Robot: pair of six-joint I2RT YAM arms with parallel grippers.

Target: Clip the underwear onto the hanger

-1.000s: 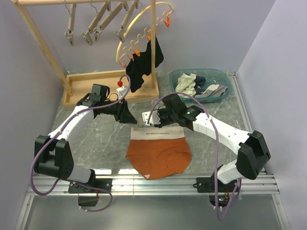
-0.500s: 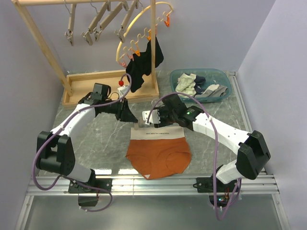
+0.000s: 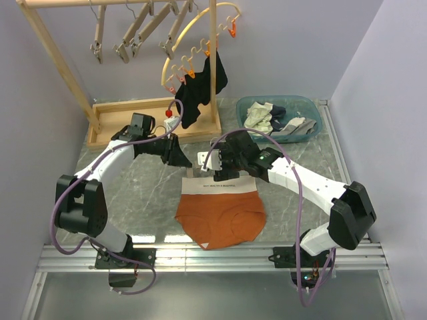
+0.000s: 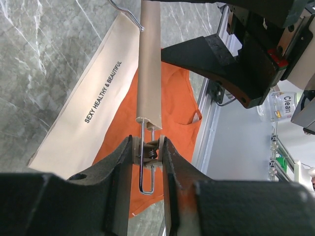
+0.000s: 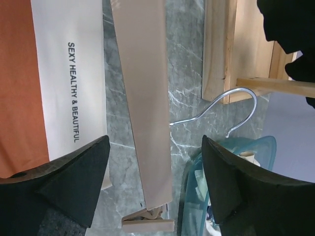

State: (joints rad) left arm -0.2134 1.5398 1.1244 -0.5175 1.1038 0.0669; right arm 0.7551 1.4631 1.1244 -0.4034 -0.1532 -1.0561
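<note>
The underwear (image 3: 220, 212) lies flat at the table's middle, rust-orange with an off-white printed waistband (image 3: 219, 185) at its far edge. The wooden hanger (image 3: 202, 161) is held just beyond the waistband, between my two grippers. My left gripper (image 3: 182, 158) is shut on the hanger's end clip (image 4: 149, 150), squeezing it above the orange cloth (image 4: 170, 103); the bar (image 4: 149, 64) runs away from it. My right gripper (image 3: 219, 162) is open, its wide jaws (image 5: 155, 142) on either side of the bar (image 5: 145, 98) without touching it. The other clip (image 5: 147, 223) and wire hook (image 5: 216, 108) show there.
A wooden rack (image 3: 57, 60) with several spare hangers (image 3: 133, 33) stands at the back left on a wooden tray (image 3: 127, 120). A yellow hoop (image 3: 193, 47) holds a black garment (image 3: 200, 93). A blue basin (image 3: 313, 117) of cream and grey clothes sits at the back right.
My left arm's elbow and shoulder links have swung a little to the right, while its gripper stays on the clip. The right gripper and the underwear have barely moved.
</note>
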